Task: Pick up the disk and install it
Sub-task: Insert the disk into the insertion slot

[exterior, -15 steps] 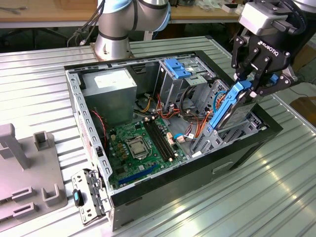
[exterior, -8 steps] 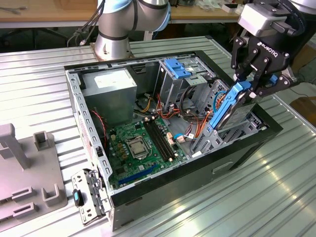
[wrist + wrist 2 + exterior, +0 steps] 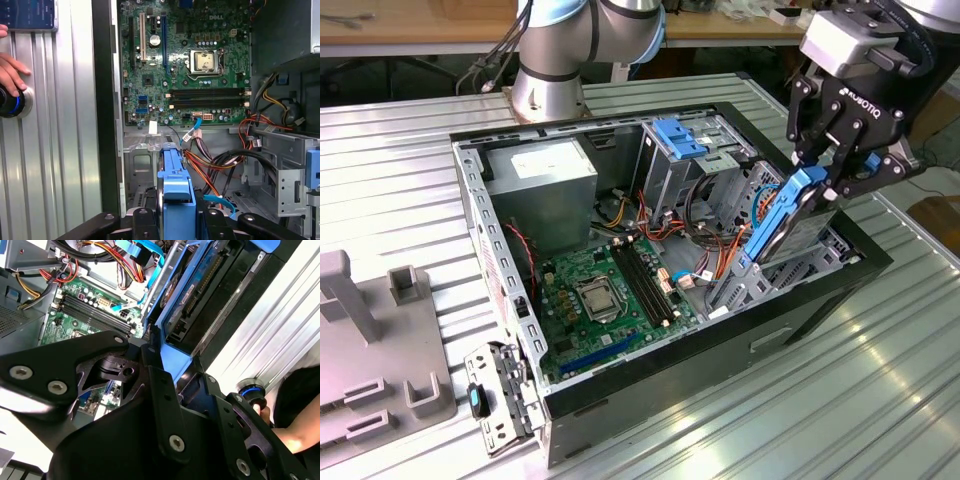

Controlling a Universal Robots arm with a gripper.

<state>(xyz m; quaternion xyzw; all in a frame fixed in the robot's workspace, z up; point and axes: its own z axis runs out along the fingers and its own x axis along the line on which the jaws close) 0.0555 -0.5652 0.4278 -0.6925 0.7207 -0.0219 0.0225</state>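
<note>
Fixture: at the exterior view's far left you have a grey plastic fixture (image 3: 365, 340) lying on the ribbed metal table (image 3: 790, 400), well apart from the work.
Case: you are looking into an open computer case (image 3: 650, 365), lying on its side in the middle of the table.
Power supply: the large grey power supply box (image 3: 545, 185) sits in the case's back corner, toward the exterior view's left.
Motherboard: the green motherboard (image 3: 610, 300) covers the case floor beside that box; you get a clear look at it in the first wrist view (image 3: 200, 75).
Bracket: a fixed blue bracket (image 3: 678, 138) sits on top of the grey drive cage, further toward the exterior view's right.
Disk: the disk (image 3: 782, 222) stands tilted on edge over the bay at the case's end, on the exterior view's right. Its lower end reaches down among the metal framing; you cannot tell whether it is seated there.
Gripper: the gripper (image 3: 820, 180) has its fingers closed on the upper end of the disk's blue rail, and you can see that clamp in both wrist views.
Hand: in the first wrist view a person's hand (image 3: 11, 70) rests on a round black knob (image 3: 11, 102) with a blue ring, on the table outside the case.
</note>
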